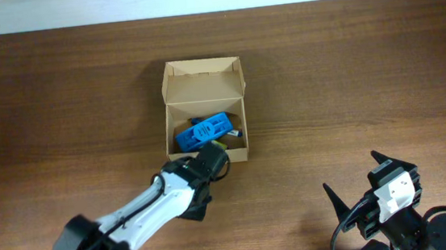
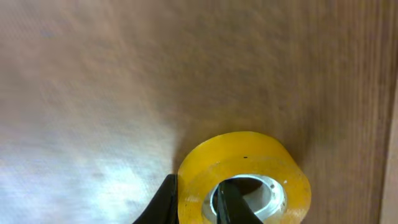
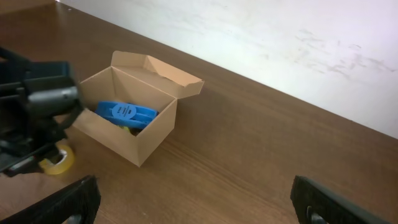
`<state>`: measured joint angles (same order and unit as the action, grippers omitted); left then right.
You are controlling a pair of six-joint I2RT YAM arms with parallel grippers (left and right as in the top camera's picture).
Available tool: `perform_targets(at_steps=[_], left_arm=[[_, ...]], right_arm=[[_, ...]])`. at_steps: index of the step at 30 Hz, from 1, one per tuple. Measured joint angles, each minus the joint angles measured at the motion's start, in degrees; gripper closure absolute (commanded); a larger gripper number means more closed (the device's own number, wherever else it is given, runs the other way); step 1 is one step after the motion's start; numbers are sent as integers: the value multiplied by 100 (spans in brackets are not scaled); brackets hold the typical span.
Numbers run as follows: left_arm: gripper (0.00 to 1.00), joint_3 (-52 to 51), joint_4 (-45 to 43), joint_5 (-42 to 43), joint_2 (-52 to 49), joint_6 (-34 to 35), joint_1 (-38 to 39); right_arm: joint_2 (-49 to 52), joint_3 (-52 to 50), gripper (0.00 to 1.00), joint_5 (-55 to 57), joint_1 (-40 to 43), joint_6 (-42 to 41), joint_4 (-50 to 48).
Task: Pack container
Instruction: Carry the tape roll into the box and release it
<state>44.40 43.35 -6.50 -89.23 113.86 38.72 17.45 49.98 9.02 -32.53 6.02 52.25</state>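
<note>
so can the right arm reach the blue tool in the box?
Probably yes: the container is open, the blue tool lies on top, the right claw is open. The left claw, holding tape at the box front, may crowd it.

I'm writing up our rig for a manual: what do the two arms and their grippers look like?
The left arm has a white tubular link between black joints, a black cable alongside, and a black left gripper. The right arm is black with a white block at its wrist; its right gripper has pointed black fingers.

Matt cardboard container [image 1: 202, 85], glossy tape [image 2: 244, 177].
</note>
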Motion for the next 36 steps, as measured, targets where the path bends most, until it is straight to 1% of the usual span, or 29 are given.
perform_targets(at_steps=[5,9,13,16,21,25,28,32,36], left_arm=[[98,-35,376,-35,911,-26,0],[98,61,776,-142,1683,-234,0],[98,566,1119,-374,1961,-675,7],[98,1226,1333,-647,1891,-1252,7],[97,2564,1377,-1117,1283,-2417,7],[97,3458,1370,-1316,376,-3449,-24],[97,3899,1410,-1335,-299,-4057,-133],[97,4203,1419,-1287,-1025,-4597,-341],[97,4282,1434,-1174,-1499,-4828,-509]], right_arm=[[0,0,1,0,0,-2,0],[0,-2,1,0,0,-2,0],[0,-2,1,0,0,-2,2],[0,-2,1,2,0,0,0],[0,-2,1,2,0,0,-4],[0,-2,1,2,0,-2,-2],[0,-2,1,2,0,0,0],[0,-2,1,2,0,-2,-2],[0,-2,1,2,0,0,-2]])
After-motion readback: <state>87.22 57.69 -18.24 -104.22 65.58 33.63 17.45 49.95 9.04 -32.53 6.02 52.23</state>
